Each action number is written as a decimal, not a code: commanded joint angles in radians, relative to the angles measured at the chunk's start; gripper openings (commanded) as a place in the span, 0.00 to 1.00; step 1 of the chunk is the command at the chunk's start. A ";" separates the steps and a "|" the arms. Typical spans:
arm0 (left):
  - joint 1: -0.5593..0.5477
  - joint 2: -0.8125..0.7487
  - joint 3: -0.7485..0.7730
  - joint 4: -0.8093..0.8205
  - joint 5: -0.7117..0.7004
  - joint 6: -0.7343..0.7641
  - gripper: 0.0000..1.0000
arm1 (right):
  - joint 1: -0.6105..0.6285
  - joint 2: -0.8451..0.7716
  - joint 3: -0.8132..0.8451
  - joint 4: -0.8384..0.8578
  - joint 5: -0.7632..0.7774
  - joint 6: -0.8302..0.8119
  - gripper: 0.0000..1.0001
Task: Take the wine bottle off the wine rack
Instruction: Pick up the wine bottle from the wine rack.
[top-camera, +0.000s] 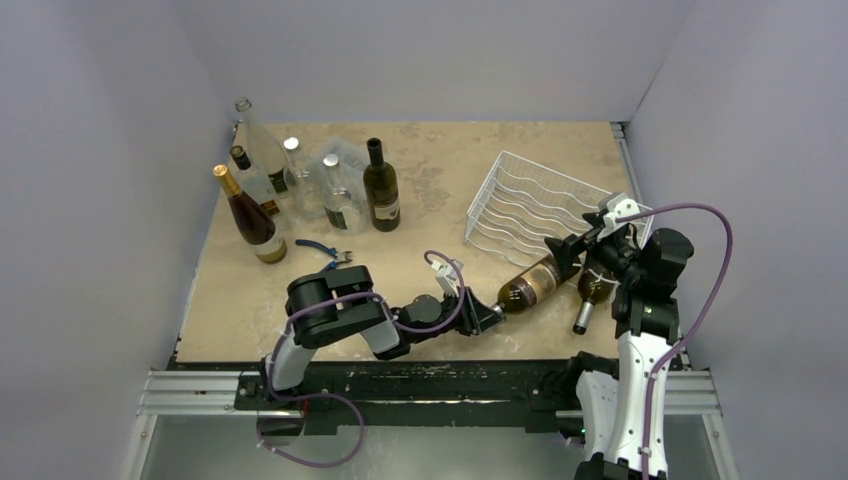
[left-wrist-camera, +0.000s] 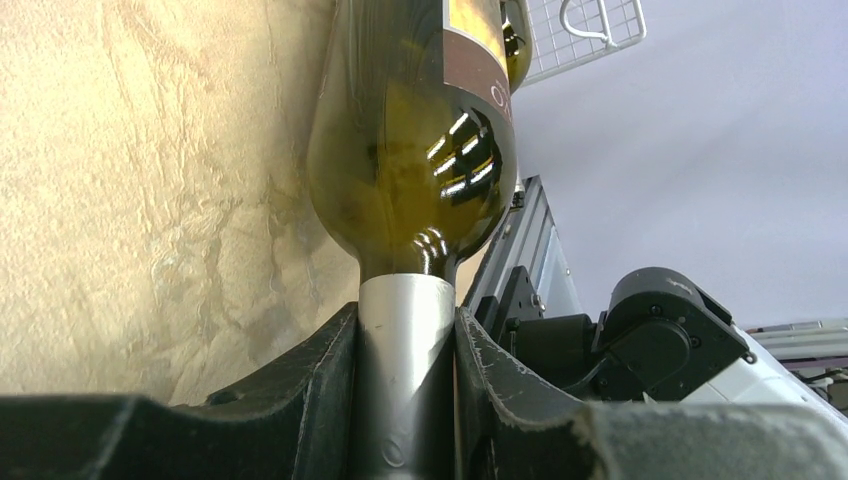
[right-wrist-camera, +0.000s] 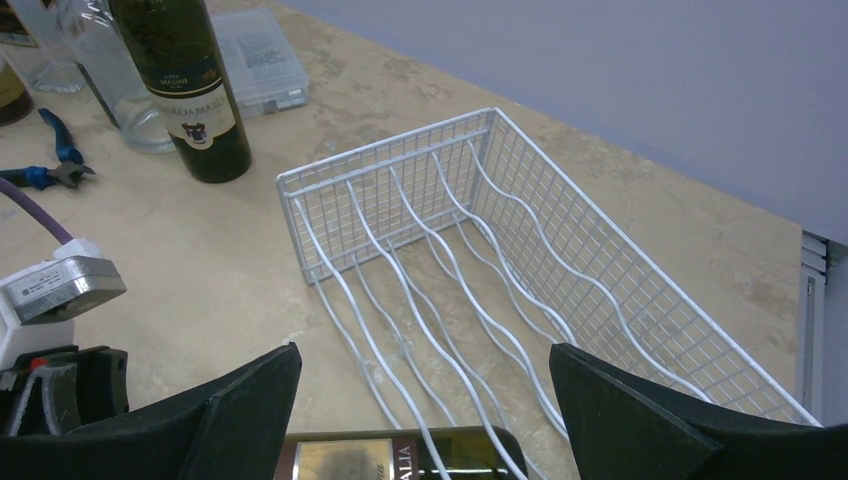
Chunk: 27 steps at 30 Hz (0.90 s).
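A dark green wine bottle (top-camera: 530, 283) lies on its side between the arms, its base at the near edge of the white wire rack (top-camera: 540, 200). My left gripper (top-camera: 490, 306) is shut on the bottle's silver foil neck (left-wrist-camera: 405, 340), and the body (left-wrist-camera: 410, 150) stretches away toward the rack (left-wrist-camera: 590, 30). My right gripper (top-camera: 582, 243) is open and empty above the bottle's base end. In the right wrist view the labelled bottle (right-wrist-camera: 400, 460) lies under the rack's (right-wrist-camera: 480, 240) front wires, between the fingers (right-wrist-camera: 230, 410).
A second green bottle (top-camera: 590, 292) lies beside the right arm, neck toward the near edge. Several upright bottles (top-camera: 380, 185) and a clear plastic box (top-camera: 345, 160) stand at the back left. Blue pliers (top-camera: 325, 250) lie near them. The table's right edge is close to the rack.
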 joint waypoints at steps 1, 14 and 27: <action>-0.004 -0.064 -0.029 0.123 -0.047 0.021 0.00 | -0.004 -0.008 -0.011 0.008 0.000 -0.011 0.99; -0.017 -0.123 -0.096 0.123 -0.077 0.044 0.00 | -0.004 -0.008 -0.014 0.004 -0.010 -0.021 0.99; -0.024 -0.164 -0.162 0.123 -0.116 0.044 0.00 | -0.004 -0.006 -0.017 -0.004 -0.027 -0.035 0.99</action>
